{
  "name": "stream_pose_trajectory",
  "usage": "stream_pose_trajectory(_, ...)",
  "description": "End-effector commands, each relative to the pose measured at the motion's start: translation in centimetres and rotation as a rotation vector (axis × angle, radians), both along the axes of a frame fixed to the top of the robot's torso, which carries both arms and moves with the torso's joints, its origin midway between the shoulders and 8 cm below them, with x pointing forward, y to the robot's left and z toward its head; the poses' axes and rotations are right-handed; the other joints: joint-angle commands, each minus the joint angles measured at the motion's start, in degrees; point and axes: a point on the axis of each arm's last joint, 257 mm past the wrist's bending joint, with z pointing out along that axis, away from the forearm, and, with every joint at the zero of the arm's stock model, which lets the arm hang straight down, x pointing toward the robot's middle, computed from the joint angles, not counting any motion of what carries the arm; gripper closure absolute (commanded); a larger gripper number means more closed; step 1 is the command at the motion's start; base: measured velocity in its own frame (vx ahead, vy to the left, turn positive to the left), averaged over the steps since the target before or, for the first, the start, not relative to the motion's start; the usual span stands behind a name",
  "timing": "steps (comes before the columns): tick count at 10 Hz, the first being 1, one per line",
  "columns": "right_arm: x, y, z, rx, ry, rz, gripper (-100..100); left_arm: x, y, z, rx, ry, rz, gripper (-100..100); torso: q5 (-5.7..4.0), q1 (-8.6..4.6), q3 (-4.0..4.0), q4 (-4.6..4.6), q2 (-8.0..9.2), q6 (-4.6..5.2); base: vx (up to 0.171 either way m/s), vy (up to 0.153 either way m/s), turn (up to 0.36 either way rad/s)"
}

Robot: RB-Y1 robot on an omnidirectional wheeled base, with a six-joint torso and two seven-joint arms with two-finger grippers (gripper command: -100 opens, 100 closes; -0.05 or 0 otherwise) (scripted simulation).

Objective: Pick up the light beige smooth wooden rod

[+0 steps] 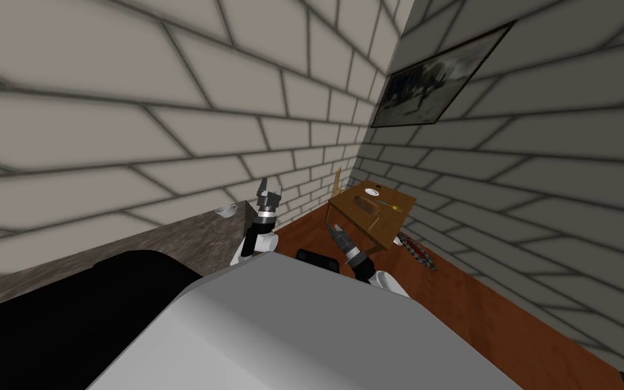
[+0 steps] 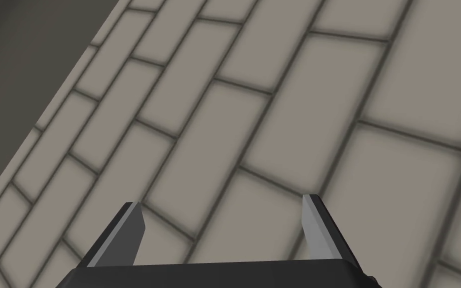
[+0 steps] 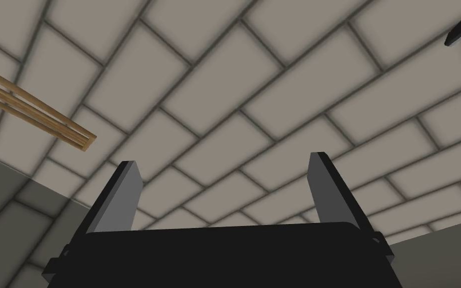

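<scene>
Behind the brown surface (image 1: pixel 348 203), the wooden chair back showed plainly from the right wrist view. The left gripper (image 2: pixel 222 205) and right gripper (image 3: pixel 224 165) jaws stood open and empty.

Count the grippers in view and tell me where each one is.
2. The left gripper is raised near the cup on the grey counter; the right gripper sits lower, in front of the wooden table. Both are open.

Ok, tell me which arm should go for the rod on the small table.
Right. The right gripper, open, hangs just short of the wooden table where the rod seems to lie; the left gripper, also open, points up at the brick wall, farther off.
</scene>
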Motion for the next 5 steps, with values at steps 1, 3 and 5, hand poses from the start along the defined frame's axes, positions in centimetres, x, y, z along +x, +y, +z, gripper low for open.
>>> stream_pose_trajectory(1, -1.6, 0.3, -3.0, -0.079, 0.031, 0.04, -100, 0.0, 0.0, 0.0, 0.0, 0.0, 0.0, 0, 0.0, 0.0, 0.0, 0.0, 0.0, 0.0, 0.001, 0.022, 0.311)
stream_pose_trajectory(3, -3.1, 0.4, -5.8, -0.162, 0.05, 0.079, -100, 0.0, 0.0, 0.0, 0.0, 0.0, 0.0, 0, 0.01, 0.03, -0.03, -0.01, -0.05, 0.0, 0.021, 0.021, 0.272)
stream_pose_trajectory(5, -3.4, 0.2, -6.2, -0.22, 0.02, 0.094, -100, 0.0, 0.0, 0.0, 0.0, 0.0, 0.0, 0, 0.01, 0.01, -0.09, -0.03, -0.14, 0.0, 0.021, 0.002, 0.09)
